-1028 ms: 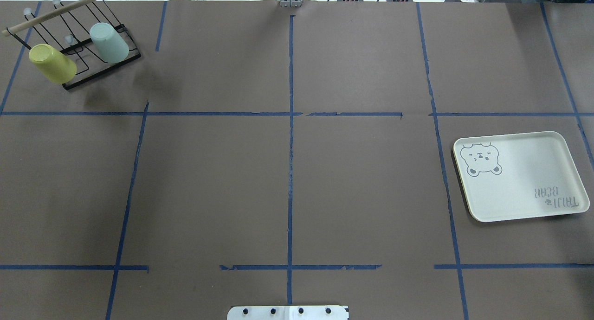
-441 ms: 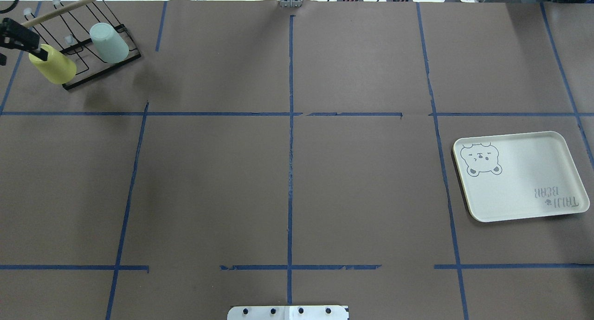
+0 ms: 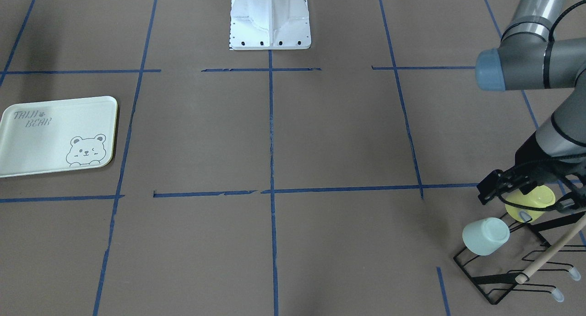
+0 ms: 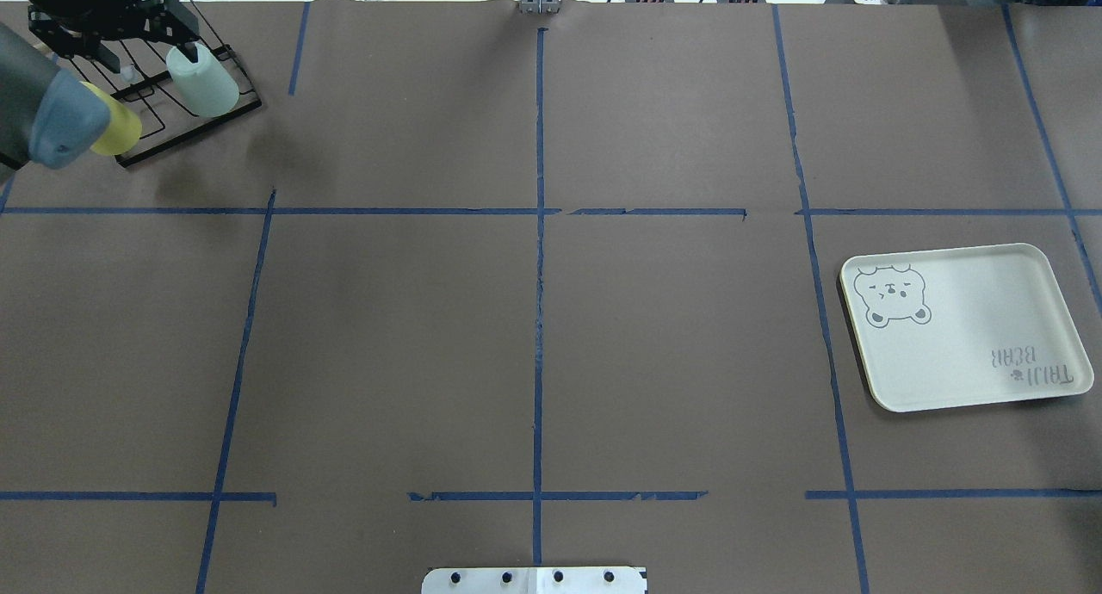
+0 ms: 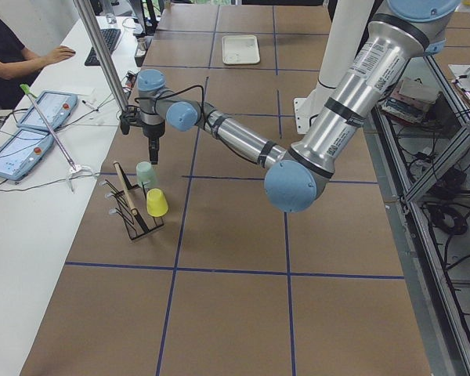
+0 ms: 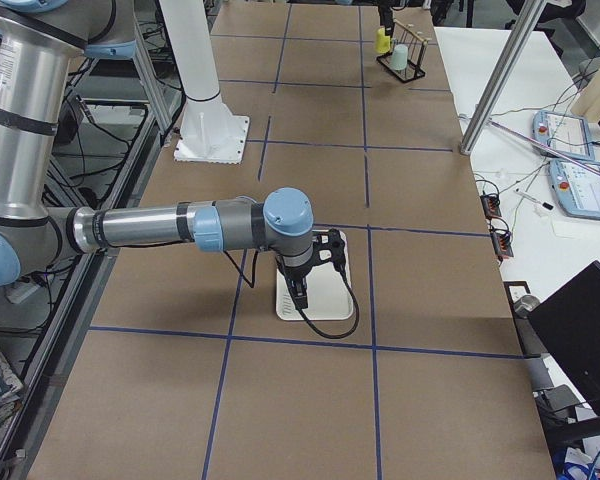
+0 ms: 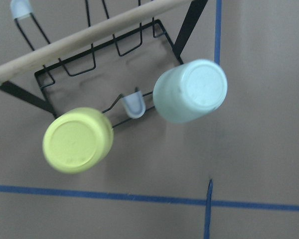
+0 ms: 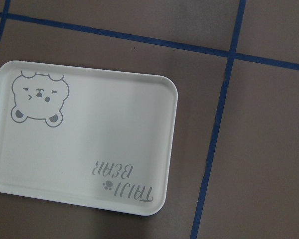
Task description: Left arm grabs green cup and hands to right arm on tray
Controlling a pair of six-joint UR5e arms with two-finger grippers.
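Left tool is hovering, fingers spread, gripping nothing, just above the green cup hanging on the wire rack at 11 o'clock; yellow cup is sitting right beside, tray's at 3 o'clock.

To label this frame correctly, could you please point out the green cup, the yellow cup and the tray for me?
green cup (image 7: 197, 87), left wrist view, on its flat base.
yellow cup (image 7: 75, 140), left wrist view, on its flat base.
tray (image 4: 973, 318), overhead view, on its bare middle.

pale green cup, yellow cup, whitish tray with grey bear
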